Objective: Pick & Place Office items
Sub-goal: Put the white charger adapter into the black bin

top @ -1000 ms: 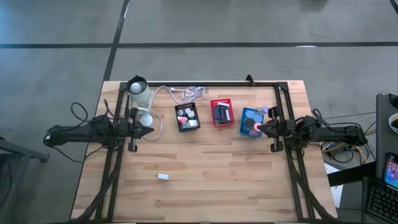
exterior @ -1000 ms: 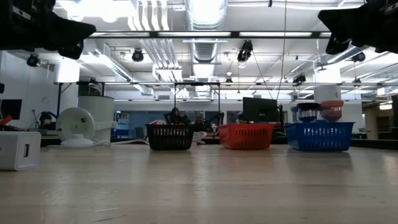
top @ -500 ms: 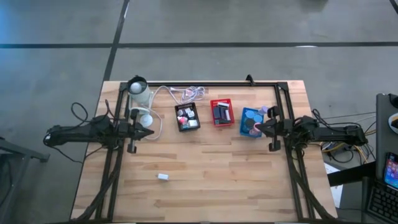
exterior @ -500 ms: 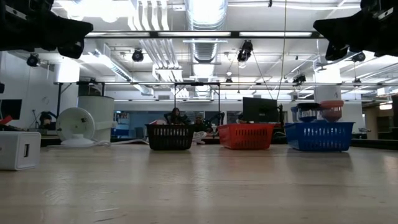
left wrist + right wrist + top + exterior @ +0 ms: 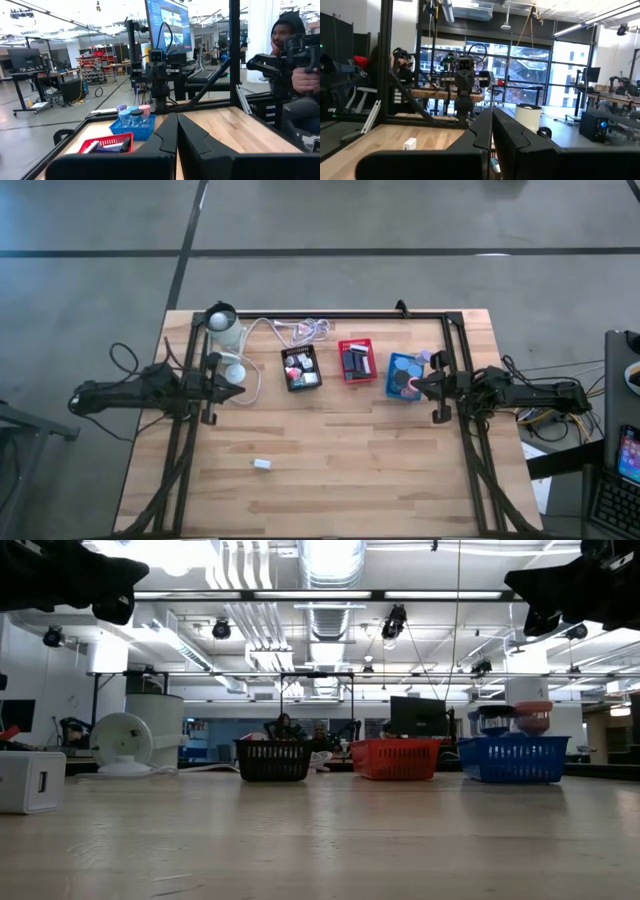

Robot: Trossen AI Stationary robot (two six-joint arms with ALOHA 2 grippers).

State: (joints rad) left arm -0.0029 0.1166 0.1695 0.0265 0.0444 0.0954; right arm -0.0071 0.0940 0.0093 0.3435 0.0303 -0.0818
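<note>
Counter: pale wood planks, framed by black rails.
Room: grey floor seen from above; ceiling ducts seen from low.
Office items: sorted into black tray, red tray and blue tray; one white block lies apart.
Left end effector: fingers together, empty.
Right end effector: fingers together, over blue tray's edge.
Left wrist: a seated person.

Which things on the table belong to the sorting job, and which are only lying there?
Job:
- small items in the black tray, red tray and blue tray
- white block alone on the table

Lying about:
- white coiled cable
- white cylinder
</note>
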